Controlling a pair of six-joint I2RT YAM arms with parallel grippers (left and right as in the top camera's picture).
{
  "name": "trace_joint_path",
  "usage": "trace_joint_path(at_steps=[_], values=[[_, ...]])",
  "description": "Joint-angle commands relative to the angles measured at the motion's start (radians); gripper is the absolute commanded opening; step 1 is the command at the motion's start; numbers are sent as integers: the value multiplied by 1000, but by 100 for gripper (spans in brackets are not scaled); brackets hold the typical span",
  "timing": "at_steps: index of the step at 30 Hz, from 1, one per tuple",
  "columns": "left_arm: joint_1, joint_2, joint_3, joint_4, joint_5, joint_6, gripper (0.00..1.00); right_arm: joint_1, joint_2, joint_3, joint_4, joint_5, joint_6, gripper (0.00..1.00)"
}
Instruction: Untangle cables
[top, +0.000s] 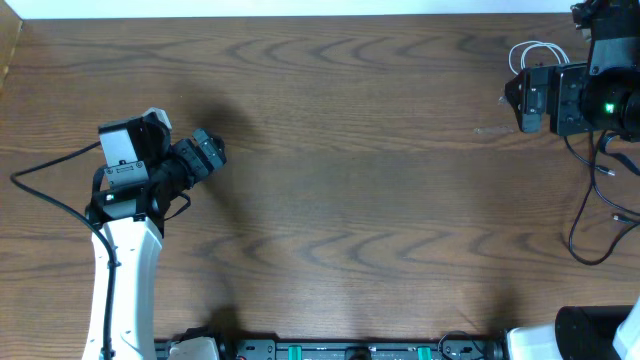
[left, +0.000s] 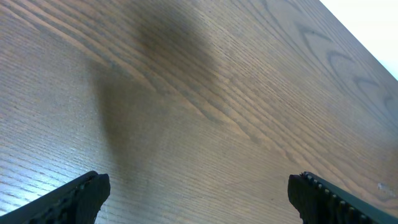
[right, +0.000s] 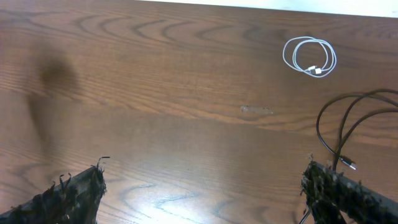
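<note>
The right gripper (right: 204, 180) has its fingers (right: 339, 193) spread wide and holds nothing. The left gripper (left: 199, 186) is just as wide and empty, over bare wood near the left edge of the table (top: 350, 200).

On the table far below the right gripper lies a small plug (right: 349, 165) of the black cable (right: 339, 121), whose loops run toward the table's right edge. The white cable (right: 309, 56) sits farther out as a tidy coil near the far edge, toward the far right corner. It lies apart from the black one, so the two look separated.

The main risk is that plug. If the right arm drops, the open finger could hook the black loop and drag it back across the white coil, or off the right edge. The arm's own black wires hang close by, so a grasp could close on the wrong cord.
</note>
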Motion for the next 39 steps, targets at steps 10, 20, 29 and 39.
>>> trace_joint_path(at_steps=[10,20,29,39], values=[[3,0,19,-3,1,2,97,0,-50,-40,29,-3,-14,99],[3,0,19,-3,1,2,97,0,-438,-676,464,-3,-78,99],[3,0,19,-3,1,2,97,0,-800,-1287,888,0,-81,99],[3,0,19,-3,1,2,97,0,-1172,-1886,1334,-1,-81,99]])
